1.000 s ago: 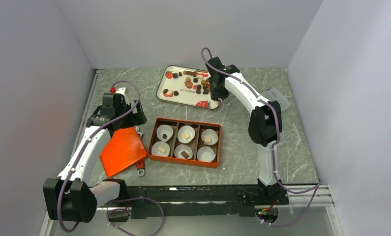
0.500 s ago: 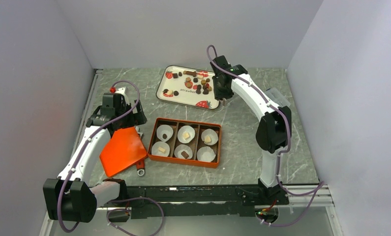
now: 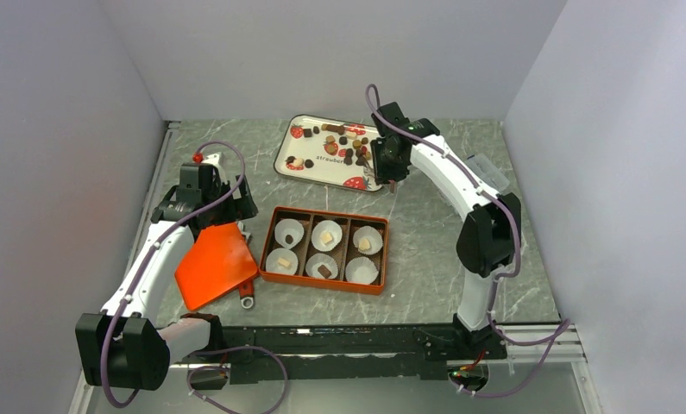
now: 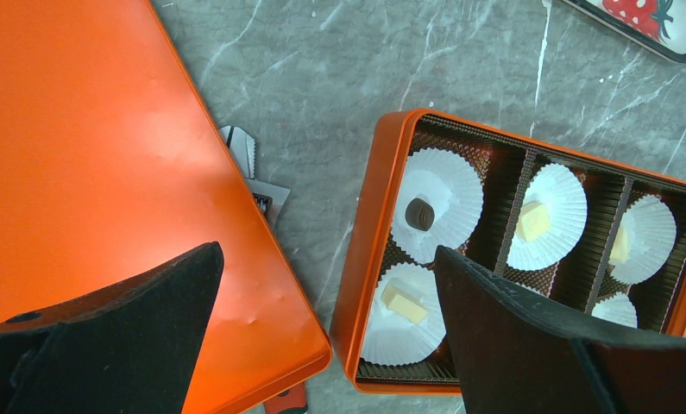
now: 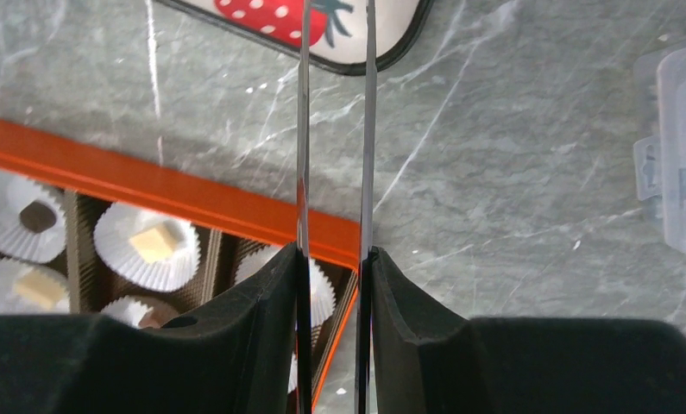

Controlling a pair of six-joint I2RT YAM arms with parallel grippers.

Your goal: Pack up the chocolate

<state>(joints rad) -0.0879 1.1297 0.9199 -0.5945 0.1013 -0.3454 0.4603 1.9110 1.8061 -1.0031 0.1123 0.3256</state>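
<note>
Several loose chocolates, dark, tan and cream, lie on the white strawberry tray. The orange box holds white paper cups. Several cups hold one candy each, such as a dark one and a cream one; the near right cup looks empty. My right gripper hangs off the tray's near right corner. In its wrist view my right gripper is shut on metal tweezers; their tips are out of frame. My left gripper is open over the orange lid and the box rim.
The orange lid lies left of the box with a red-handled tool under its near edge. A clear plastic container sits right of the right arm, also in the right wrist view. Grey walls close in three sides.
My right gripper has risen a little with the tweezers and shifted slightly right, still by the tray's right end. The left arm has not moved.
</note>
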